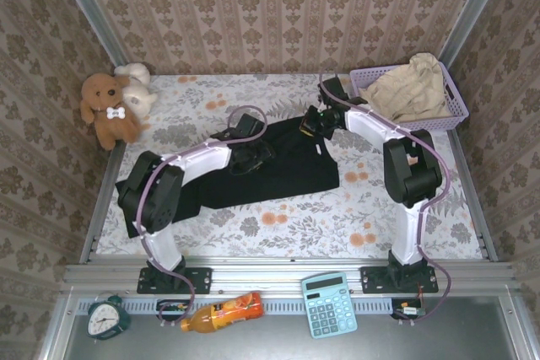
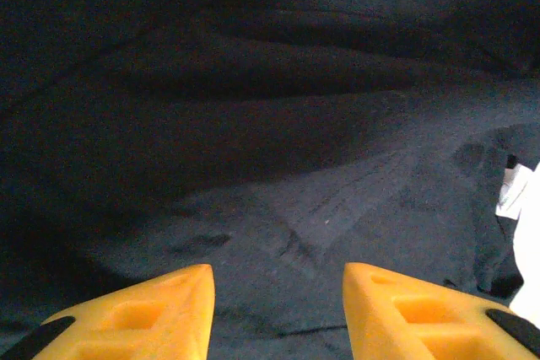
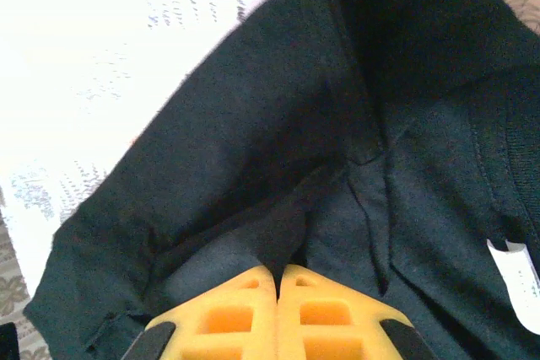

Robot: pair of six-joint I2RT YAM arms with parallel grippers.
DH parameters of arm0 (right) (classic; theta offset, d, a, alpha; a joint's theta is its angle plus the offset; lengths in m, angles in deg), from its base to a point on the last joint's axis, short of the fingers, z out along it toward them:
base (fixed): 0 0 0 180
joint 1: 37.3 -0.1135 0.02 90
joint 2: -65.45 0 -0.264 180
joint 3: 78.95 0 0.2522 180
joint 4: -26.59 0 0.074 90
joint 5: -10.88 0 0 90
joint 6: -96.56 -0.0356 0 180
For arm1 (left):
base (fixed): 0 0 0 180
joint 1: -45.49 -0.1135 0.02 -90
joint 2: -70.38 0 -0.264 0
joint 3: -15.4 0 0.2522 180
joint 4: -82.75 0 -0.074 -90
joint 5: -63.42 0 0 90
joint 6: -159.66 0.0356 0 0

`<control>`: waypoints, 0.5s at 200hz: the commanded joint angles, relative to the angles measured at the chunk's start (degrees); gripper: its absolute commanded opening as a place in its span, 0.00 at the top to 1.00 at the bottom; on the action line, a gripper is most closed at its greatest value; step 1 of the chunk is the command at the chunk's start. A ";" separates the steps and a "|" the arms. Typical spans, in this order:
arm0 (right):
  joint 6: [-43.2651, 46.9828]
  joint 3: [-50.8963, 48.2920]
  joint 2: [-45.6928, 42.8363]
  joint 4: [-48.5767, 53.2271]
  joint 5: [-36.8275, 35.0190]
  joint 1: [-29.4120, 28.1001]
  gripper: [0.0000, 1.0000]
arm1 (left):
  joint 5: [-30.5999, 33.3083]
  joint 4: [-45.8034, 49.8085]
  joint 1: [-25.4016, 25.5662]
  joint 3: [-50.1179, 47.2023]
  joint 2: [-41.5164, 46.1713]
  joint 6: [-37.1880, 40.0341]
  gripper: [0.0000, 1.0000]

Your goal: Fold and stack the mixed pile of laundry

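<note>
Black garment (image 1: 295, 170) lies spread across the middle of the floral table (image 1: 354, 225), stretching from 8 o'clock up towards 2 o'clock, and both arms are down on it. Right gripper (image 3: 277, 269) sits at the garment's far right corner with its yellow fingers pressed tight together. A ridge of black cloth runs right up into the tips, so it looks to have a fold nipped, though the dark fabric makes that hard to call. A white label (image 3: 515, 280) shows just beside it at 3 o'clock. Left gripper (image 2: 277, 271) is over the centre of the cloth with its fingers standing apart. Wrinkled fabric and a stitched seam lie in the gap, and nothing is held. Out at 2 o'clock, the beige garment (image 1: 413, 86) is heaped in the lavender mesh basket (image 1: 439, 121). Over at 10 o'clock, a brown teddy bear (image 1: 105, 111) leans against a cream plush toy (image 1: 139, 94).
</note>
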 commanded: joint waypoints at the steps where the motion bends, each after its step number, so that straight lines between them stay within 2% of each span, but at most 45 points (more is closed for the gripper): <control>1: -1.87 1.34 0.89 -0.95 1.01 -0.10 1.00 | 1.14 -0.45 1.33 2.74 -2.36 -1.12 0.56; 42: -2.17 -0.03 0.84 -1.62 1.03 -0.17 1.00 | 1.27 0.73 2.04 5.36 -6.64 -2.25 0.57; 68: -2.06 -0.35 0.57 -1.70 0.67 -0.17 1.00 | 1.38 5.16 2.41 8.79 -9.38 -0.71 0.59; 81: -2.02 -0.28 0.53 -1.84 0.68 -0.15 1.00 | 1.64 6.57 2.32 9.65 -10.13 0.12 0.67; 92: -2.03 -0.31 0.35 -1.97 0.66 -0.17 1.00 | 1.62 6.75 2.12 9.68 -10.20 0.25 0.80; 100: -1.90 -0.25 0.20 -1.85 0.58 -0.11 1.00 | 1.53 6.75 1.99 9.70 -10.06 0.21 0.83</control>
